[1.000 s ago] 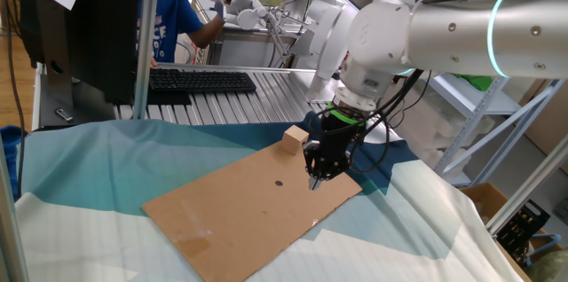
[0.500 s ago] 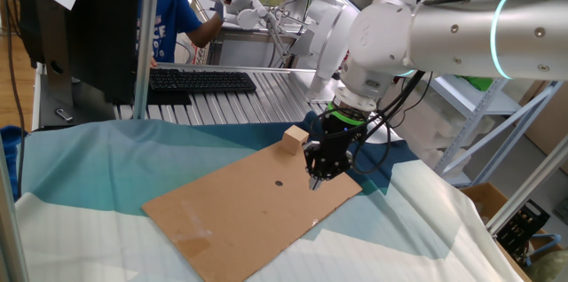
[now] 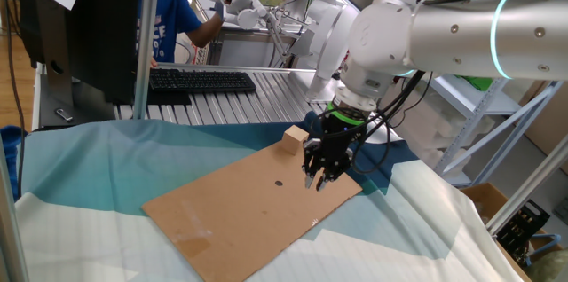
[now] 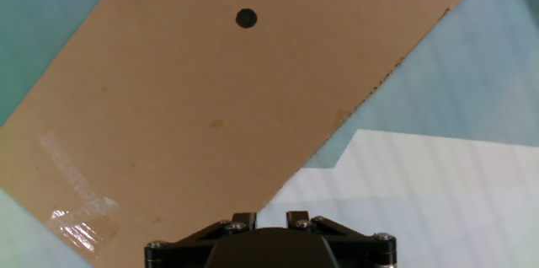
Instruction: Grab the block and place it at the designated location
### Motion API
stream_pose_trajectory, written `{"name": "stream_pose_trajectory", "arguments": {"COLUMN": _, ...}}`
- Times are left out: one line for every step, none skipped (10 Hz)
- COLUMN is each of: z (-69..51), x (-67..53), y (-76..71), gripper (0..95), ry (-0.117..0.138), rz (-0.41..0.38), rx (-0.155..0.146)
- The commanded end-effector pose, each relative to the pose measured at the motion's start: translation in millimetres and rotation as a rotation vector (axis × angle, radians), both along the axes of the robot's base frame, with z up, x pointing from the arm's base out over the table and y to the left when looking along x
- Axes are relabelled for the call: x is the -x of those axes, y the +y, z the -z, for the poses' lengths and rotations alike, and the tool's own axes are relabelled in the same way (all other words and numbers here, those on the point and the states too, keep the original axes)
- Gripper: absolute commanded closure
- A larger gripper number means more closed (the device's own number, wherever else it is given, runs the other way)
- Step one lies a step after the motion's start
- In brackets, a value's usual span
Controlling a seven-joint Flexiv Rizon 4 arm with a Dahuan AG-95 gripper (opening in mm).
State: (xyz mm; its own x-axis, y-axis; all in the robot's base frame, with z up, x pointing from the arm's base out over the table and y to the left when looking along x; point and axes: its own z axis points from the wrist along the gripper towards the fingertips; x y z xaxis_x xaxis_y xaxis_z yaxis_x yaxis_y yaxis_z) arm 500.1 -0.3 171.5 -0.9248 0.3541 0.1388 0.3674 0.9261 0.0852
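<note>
Fixed view: the gripper is hanging right of frame centre, pointing down over the right part of the cardboard sheet. Its two fingertips are showing slightly parted with a small gap, so the jaws are reading as released and gripping nothing. The tips are hanging well above the cardboard; they are not touching it.

The block, a small tan wooden cube, is resting on the cardboard's upper corner, just up and left of the gripper and apart from the fingers. The black dot is lying on the cardboard to the left of the gripper, below the block.

The cardboard is lying at an angle on a teal and white cloth that is covering the table. A black keyboard is sitting behind it in the upper left.

Hand view: the camera is looking down on the cardboard, with the dot near the top centre, a strip of clear tape at lower left, and cloth filling the right side.
</note>
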Motion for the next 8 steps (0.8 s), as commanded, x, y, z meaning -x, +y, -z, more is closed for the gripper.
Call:
{"name": "stream_pose_trajectory", "arguments": {"z": 0.4, "x": 0.3, "y": 0.0, "gripper": 95.0, "ry": -0.003, "rz": -0.001, "rx": 0.001}}
{"name": "stream_pose_trajectory", "arguments": {"z": 0.3, "x": 0.3, "y": 0.0, "gripper": 95.0, "ry": -0.005, "rz": -0.002, "rx": 0.002}}
{"name": "stream_pose_trajectory", "arguments": {"z": -0.1, "x": 0.4, "y": -0.1, "gripper": 95.0, "ry": -0.006, "rz": -0.003, "rx": 0.002}}
{"name": "stream_pose_trajectory", "arguments": {"z": -0.2, "x": 0.3, "y": -0.2, "gripper": 95.0, "ry": -0.005, "rz": -0.004, "rx": 0.002}}
{"name": "stream_pose_trajectory", "arguments": {"z": -0.2, "x": 0.3, "y": -0.2, "gripper": 95.0, "ry": -0.003, "rz": -0.002, "rx": 0.001}}
{"name": "stream_pose_trajectory", "arguments": {"z": -0.2, "x": 0.3, "y": -0.2, "gripper": 95.0, "ry": -0.002, "rz": 0.002, "rx": 0.0}}
{"name": "stream_pose_trajectory", "arguments": {"z": -0.2, "x": 0.3, "y": -0.2, "gripper": 95.0, "ry": 0.0, "rz": 0.006, "rx": 0.0}}
{"name": "stream_pose_trajectory", "arguments": {"z": -0.2, "x": 0.3, "y": -0.2, "gripper": 95.0, "ry": 0.003, "rz": 0.005, "rx": 0.0}}
